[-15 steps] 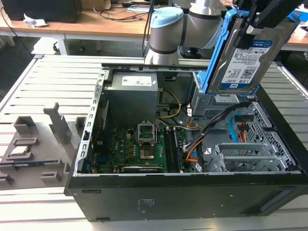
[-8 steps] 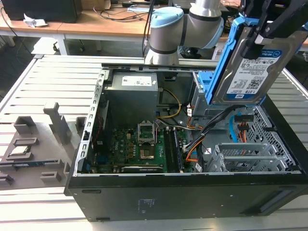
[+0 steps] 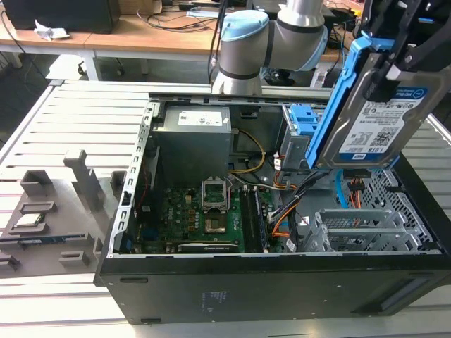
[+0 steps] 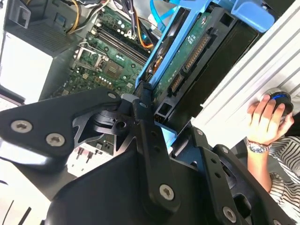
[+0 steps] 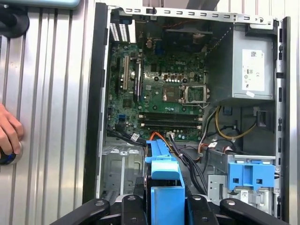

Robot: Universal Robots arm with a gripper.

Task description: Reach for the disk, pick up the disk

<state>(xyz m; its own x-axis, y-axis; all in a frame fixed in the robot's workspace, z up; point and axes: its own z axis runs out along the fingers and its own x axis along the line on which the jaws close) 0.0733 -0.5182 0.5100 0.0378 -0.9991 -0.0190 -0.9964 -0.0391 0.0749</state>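
Gripping disk: pincer

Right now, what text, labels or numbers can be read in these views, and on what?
Label on the disk, held in the gripper: print too small to read.
Label on the power supply: too small to read.
Motherboard print: blurred.

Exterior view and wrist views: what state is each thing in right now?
disk: clamped in the end effector, lifted above the case, tilted
end effector: shut on the disk
computer case: side panel off, lying open
CPU socket: open, empty
hand: resting on a knob
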